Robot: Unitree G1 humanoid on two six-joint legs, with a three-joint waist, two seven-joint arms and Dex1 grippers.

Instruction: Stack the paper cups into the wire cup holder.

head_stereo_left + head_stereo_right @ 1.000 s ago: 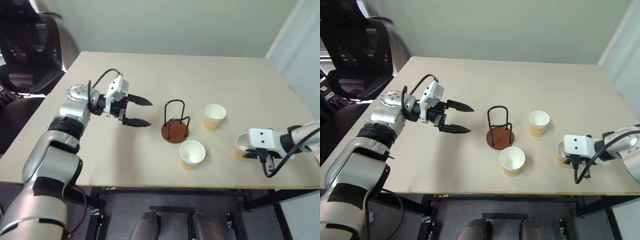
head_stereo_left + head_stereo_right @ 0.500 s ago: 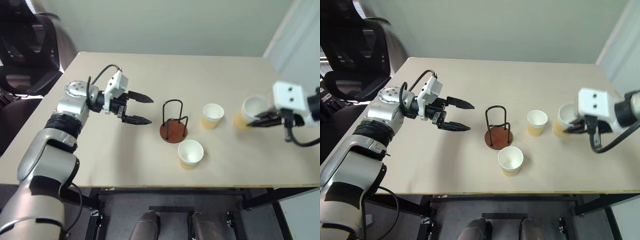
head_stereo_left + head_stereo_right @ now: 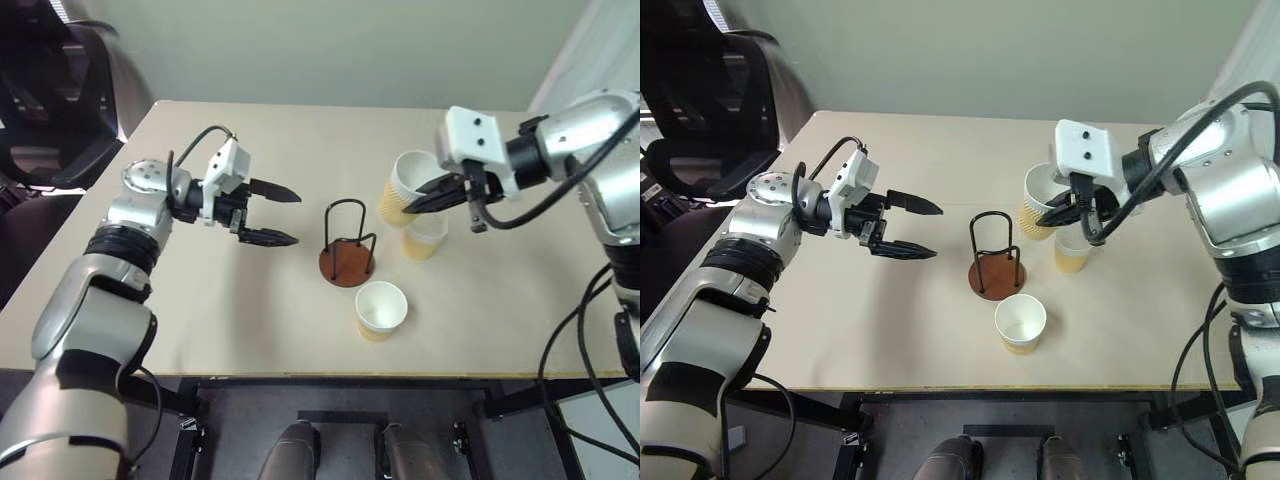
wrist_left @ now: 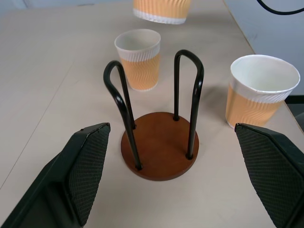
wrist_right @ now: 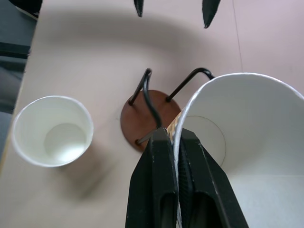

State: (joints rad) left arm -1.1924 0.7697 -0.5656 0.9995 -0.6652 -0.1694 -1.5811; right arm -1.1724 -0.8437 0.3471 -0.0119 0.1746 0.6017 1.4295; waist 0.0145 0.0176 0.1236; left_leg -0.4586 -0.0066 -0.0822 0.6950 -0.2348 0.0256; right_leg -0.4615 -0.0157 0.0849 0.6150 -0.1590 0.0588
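Even, soft indoor light falls from above on the pale table [image 3: 250,290] — shadows faint and diffuse, no glare — while the head views' left corners stay dark.

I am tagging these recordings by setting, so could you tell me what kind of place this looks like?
Probably an office or lab room set up for tabletop trials: a plain beige table against a bare wall, a black office chair beside it, and little on the table besides three paper cups and a wire cup holder.
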